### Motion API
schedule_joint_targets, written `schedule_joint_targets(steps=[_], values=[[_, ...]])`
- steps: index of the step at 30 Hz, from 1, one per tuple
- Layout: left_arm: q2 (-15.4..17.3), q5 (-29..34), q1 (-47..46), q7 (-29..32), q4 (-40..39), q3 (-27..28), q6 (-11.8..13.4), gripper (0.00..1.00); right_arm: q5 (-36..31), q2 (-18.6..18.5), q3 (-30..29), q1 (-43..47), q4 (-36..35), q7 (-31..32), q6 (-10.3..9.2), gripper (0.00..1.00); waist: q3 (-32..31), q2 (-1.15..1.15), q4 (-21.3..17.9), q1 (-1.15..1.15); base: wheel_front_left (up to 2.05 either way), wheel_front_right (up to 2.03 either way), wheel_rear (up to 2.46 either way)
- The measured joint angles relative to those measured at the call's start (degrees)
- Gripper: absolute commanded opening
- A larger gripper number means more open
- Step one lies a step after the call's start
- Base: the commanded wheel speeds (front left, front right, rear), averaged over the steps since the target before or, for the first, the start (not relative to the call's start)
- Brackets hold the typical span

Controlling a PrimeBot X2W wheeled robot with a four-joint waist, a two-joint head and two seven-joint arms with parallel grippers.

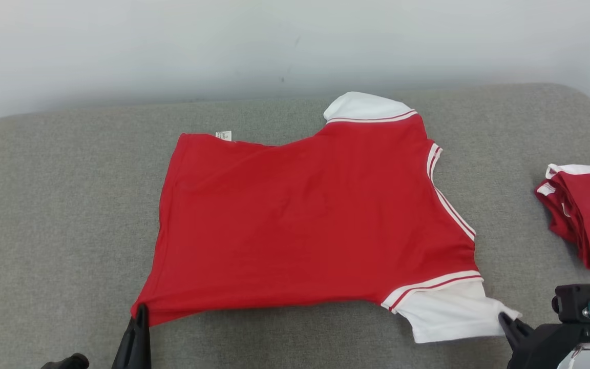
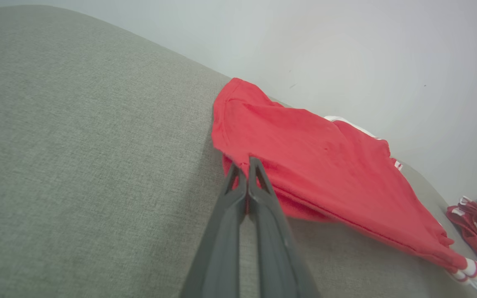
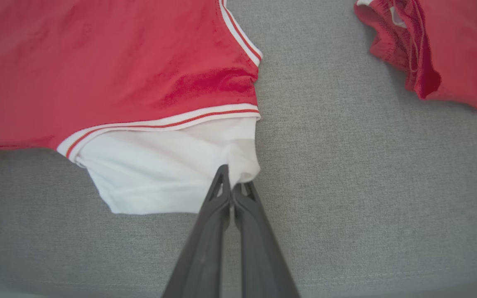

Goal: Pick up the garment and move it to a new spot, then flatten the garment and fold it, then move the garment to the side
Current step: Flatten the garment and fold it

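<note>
The garment (image 1: 305, 220) is a red shirt with white sleeves and striped trim, spread across the grey padded table (image 1: 59, 205). My left gripper (image 1: 141, 309) is shut on the shirt's near left hem corner; in the left wrist view the closed fingertips (image 2: 243, 165) pinch the red edge of the garment (image 2: 325, 165), which is lifted a little. My right gripper (image 1: 504, 318) is shut on the outer corner of the near white sleeve (image 1: 448, 312). In the right wrist view the fingers (image 3: 231, 186) clamp the white sleeve (image 3: 164, 174) of the garment (image 3: 110, 70).
A folded pile of red and white clothes (image 1: 587, 215) lies at the table's right edge, and the right wrist view shows the pile (image 3: 441, 45) at its upper right. A pale wall (image 1: 274, 41) runs behind the table. Bare grey surface lies to the left.
</note>
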Motion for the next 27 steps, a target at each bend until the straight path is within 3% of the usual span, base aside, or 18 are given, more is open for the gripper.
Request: schedule_joint_targets(steps=[10, 20, 27], values=[[1.65, 2.22, 4.16, 3.01, -1.40, -0.92, 2.91, 0.00, 1.83, 0.09, 0.49, 5.52, 0.45, 7.62, 0.00, 0.00, -1.51, 0.01, -0.62, 0.00, 0.00, 0.00, 0.00], [3.79, 5.04, 8.15, 7.11, -4.26, -2.67, 5.71, 0.00, 4.63, -0.18, -0.43, 8.75, -3.64, 14.06, 0.00, 0.00, -2.08, 0.01, -0.13, 0.00, 0.00, 0.00, 0.00], [3.78, 5.05, 7.46, 8.56, -6.75, -3.41, 6.25, 0.00, 4.75, -2.48, -0.09, 5.65, -5.21, 11.07, 0.00, 0.00, -1.49, 0.01, 0.47, 0.01, 0.00, 0.00, 0.00]])
